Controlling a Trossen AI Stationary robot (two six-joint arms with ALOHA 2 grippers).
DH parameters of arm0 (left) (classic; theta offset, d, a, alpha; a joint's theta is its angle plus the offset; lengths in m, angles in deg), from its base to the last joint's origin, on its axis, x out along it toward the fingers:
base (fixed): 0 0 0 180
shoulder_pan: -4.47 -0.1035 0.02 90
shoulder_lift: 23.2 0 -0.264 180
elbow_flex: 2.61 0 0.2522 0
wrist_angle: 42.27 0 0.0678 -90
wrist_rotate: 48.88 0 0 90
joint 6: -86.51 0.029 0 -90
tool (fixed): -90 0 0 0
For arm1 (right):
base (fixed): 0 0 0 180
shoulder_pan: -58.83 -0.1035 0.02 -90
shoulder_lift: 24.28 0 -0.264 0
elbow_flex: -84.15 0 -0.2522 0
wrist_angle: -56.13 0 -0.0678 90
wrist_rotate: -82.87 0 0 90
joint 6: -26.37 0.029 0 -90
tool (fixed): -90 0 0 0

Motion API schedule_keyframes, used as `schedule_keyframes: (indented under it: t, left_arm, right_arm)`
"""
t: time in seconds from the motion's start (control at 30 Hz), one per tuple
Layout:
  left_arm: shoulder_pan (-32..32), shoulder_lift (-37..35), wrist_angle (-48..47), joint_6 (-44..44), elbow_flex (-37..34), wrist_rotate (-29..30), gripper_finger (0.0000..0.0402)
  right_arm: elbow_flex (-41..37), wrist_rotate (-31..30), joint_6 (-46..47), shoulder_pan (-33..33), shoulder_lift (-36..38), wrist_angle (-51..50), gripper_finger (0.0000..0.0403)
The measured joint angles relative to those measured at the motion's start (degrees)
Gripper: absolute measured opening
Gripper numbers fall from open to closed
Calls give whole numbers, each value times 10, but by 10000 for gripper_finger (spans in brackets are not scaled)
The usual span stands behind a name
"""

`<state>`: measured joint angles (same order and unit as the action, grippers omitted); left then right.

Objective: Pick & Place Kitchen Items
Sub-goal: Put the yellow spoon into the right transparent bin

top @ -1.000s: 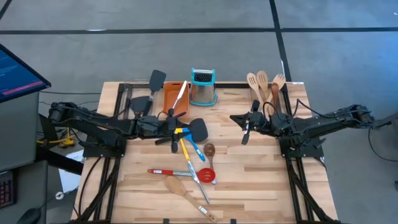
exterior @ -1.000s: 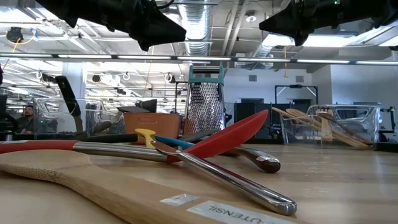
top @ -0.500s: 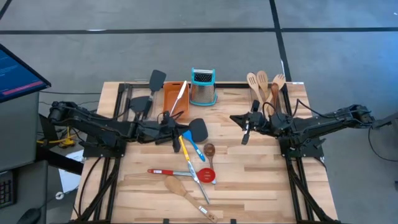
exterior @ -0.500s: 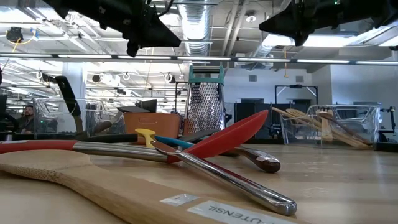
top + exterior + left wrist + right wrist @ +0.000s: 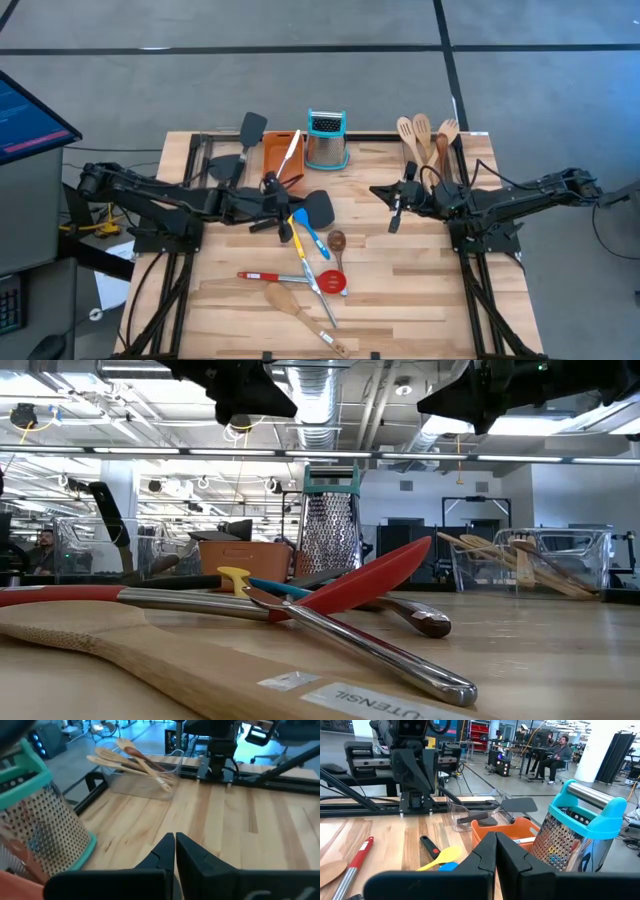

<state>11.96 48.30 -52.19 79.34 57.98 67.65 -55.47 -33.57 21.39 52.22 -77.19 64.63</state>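
High view: left gripper (image 5: 279, 200) hovers at the near end of the orange tray (image 5: 274, 165); loose utensils (image 5: 305, 265) lie mid-table (image 5: 420, 280), apparently between picks.

Low view: red spoon (image 5: 365, 582), steel handle (image 5: 370, 645), pale wood.

Left wrist view: fingers (image 5: 165, 851) pressed together, empty.

Right wrist view: right gripper (image 5: 495, 851) likewise closed, waiting; next pick needs spreading.

High view: overhead, angled down, whole table (image 5: 400, 290). Low view: tabletop level, close to utensils. Wrist views: face each other across the table; all share the grater (image 5: 326, 140).
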Motion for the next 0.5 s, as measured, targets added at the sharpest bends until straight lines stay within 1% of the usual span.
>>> schedule_keyframes:
  t: [0.1, 0.2, 0.5]
  left_arm:
    - [0, 0, -3, 55, 0, -10, 1]
    - [0, 0, -15, 142, 0, -26, 1]
    - [-6, 4, -119, 382, 0, -30, 1]
  right_arm:
    - [0, 0, -1, 0, 0, 0, 1]
    - [0, 0, -1, 0, 0, 0, 1]
    - [0, 0, -1, 0, 0, 0, 1]
